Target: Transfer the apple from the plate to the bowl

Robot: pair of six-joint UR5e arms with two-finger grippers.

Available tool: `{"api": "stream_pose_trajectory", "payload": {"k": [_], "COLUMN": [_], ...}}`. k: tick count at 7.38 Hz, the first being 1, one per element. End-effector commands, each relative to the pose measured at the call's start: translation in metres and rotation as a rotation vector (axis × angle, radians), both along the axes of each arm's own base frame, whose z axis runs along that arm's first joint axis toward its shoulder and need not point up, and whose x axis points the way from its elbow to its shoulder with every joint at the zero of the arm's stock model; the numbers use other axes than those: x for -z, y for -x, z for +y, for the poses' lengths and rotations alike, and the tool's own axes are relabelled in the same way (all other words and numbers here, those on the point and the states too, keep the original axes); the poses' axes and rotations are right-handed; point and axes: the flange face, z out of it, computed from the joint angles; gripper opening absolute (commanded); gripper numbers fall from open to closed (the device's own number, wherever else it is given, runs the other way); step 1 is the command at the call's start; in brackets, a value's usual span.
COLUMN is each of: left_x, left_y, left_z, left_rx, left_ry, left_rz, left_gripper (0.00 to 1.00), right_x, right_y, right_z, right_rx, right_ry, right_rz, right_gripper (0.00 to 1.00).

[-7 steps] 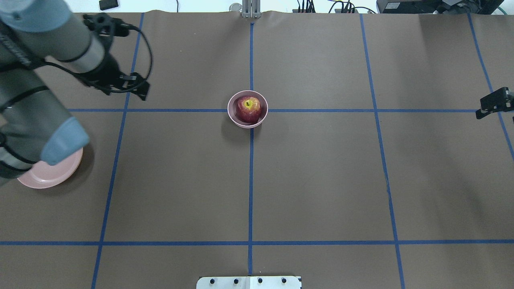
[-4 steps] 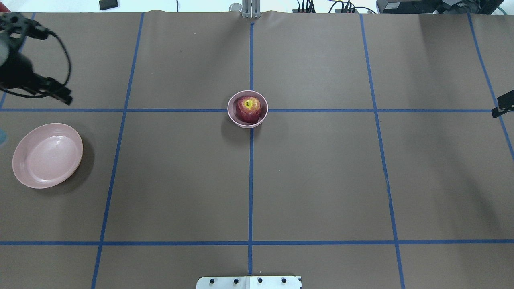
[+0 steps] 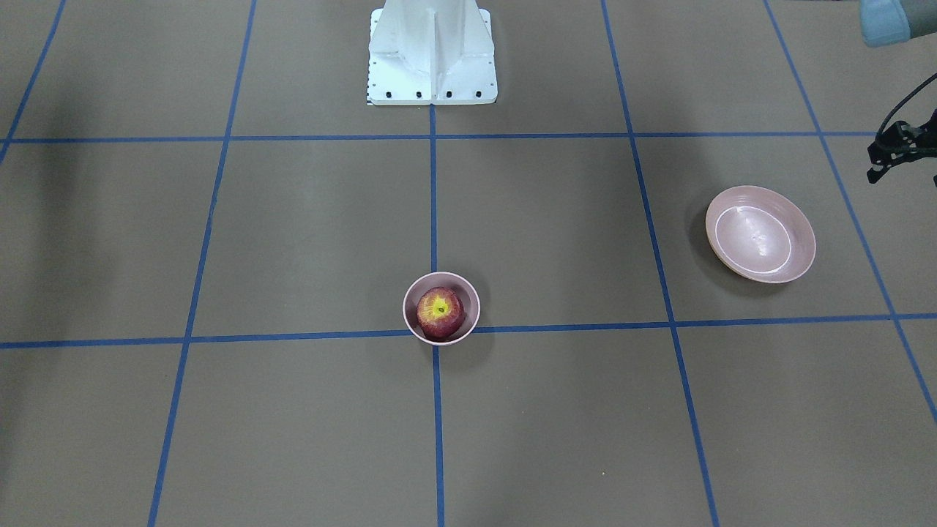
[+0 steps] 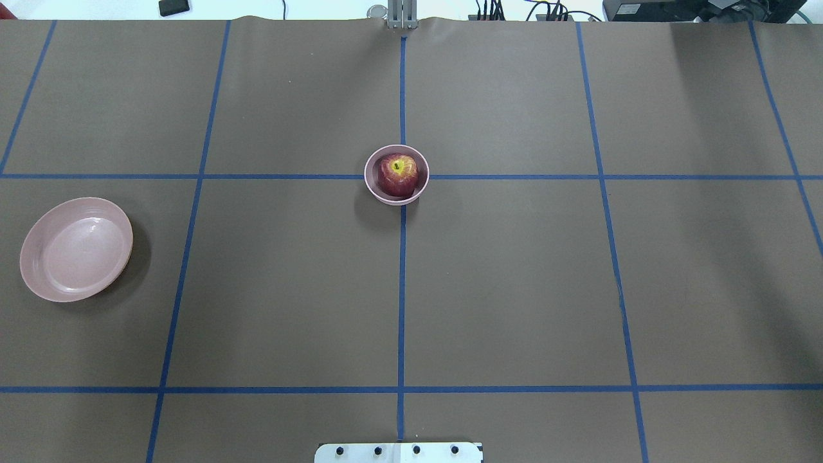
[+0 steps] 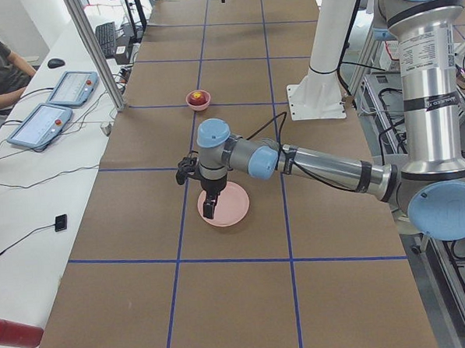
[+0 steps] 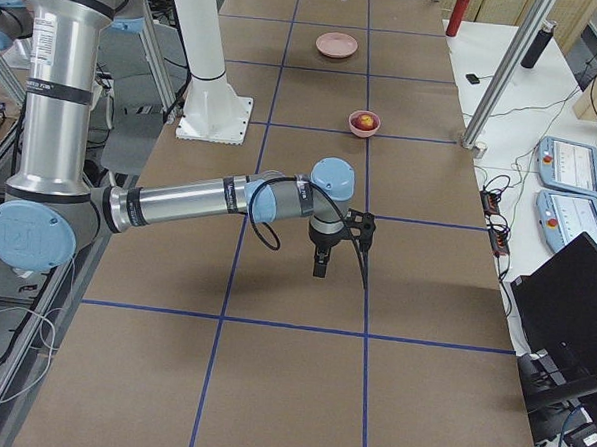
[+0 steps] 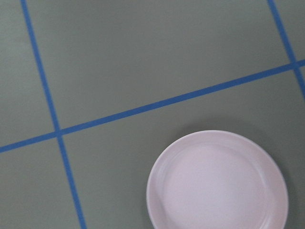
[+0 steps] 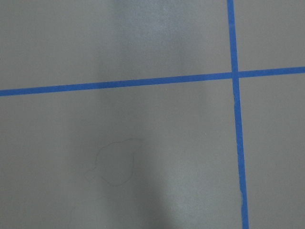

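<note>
The dark red apple [image 4: 397,175] with its yellow top sits inside the small pink bowl [image 4: 369,183] at the table's middle; both also show in the front view, apple [image 3: 440,313] in bowl [image 3: 473,307]. The wide pink plate [image 4: 76,249] lies empty at the left, seen also in the left wrist view [image 7: 217,183]. My left gripper [image 5: 209,213] hangs over the plate's edge [image 5: 233,209] in the exterior left view; it is open. My right gripper [image 6: 319,271] hangs above bare table far from the bowl [image 6: 364,129]; it is open.
Blue tape lines divide the brown table cover into squares. The white robot base [image 3: 432,51] stands at the near middle edge. Part of the left wrist [image 3: 897,143] shows at the front view's right edge. A red bottle [image 5: 15,332] lies beyond the table edge.
The left arm has swung left, uncovering the plate, and has left the overhead view. The right gripper has also slid out past the right edge. Apple and bowl have not moved.
</note>
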Motion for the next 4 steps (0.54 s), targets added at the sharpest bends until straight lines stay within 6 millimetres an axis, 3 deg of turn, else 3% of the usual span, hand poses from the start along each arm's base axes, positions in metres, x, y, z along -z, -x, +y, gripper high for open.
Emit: {"api": "stream_pose_trajectory", "payload": {"k": [1,2,4], "left_x": [0.0045,0.0115,0.0067], "left_y": [-0.0037,-0.0037,-0.0021], "left_z": [-0.0013,-0.0027,0.0004], "left_rx": [0.032,0.035,0.034], "left_ry": [0.053,0.036,0.043], "left_rz": [0.059,0.051,0.048], "left_gripper": [0.98,0.98,0.98], "right_x": [-0.0071,-0.0048,-0.0048], "right_y": [-0.0004,0.0005,0.0005], "right_z": [0.0054,0.0059,0.0059], "right_rx": [0.008,0.009,0.007], "right_ry": [0.010,0.014,0.015], "right_rz": [-0.001,-0.014,-0.014], "right_gripper": [1.00,1.00,1.00]}}
